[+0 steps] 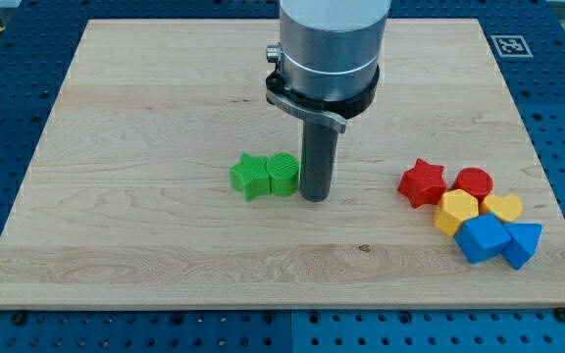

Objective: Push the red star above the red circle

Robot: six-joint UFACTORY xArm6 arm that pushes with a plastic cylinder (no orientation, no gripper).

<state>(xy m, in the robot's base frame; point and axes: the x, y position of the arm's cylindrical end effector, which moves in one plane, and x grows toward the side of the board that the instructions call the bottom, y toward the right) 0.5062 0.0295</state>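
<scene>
Camera view shows my tip (pixel 315 198) resting on the wooden board (pixel 145 98), touching or just beside the right side of a green round block (pixel 282 174), which sits against a green star (pixel 250 176). There are no jaws here to be open or shut: the arm ends in a bare rod that holds nothing.

The red star (pixel 422 182) lies well to the right of my tip, pressed against the left side of the red circle (pixel 474 182). Just below those two sit a yellow hexagon-like block (pixel 456 210), a yellow heart (pixel 503 207), a blue cube-like block (pixel 482 238) and a blue triangle (pixel 523 242), all packed tight.

To do this well, I judge the tip should travel right across the bare wood, come in under the star's lower left, then push up and rightward in short strokes so the star curls around the circle without dragging it.

Room is good: the board above the red pair is bare up to the top edge. The right edge is closer, so rightward pushes should stay short.
</scene>
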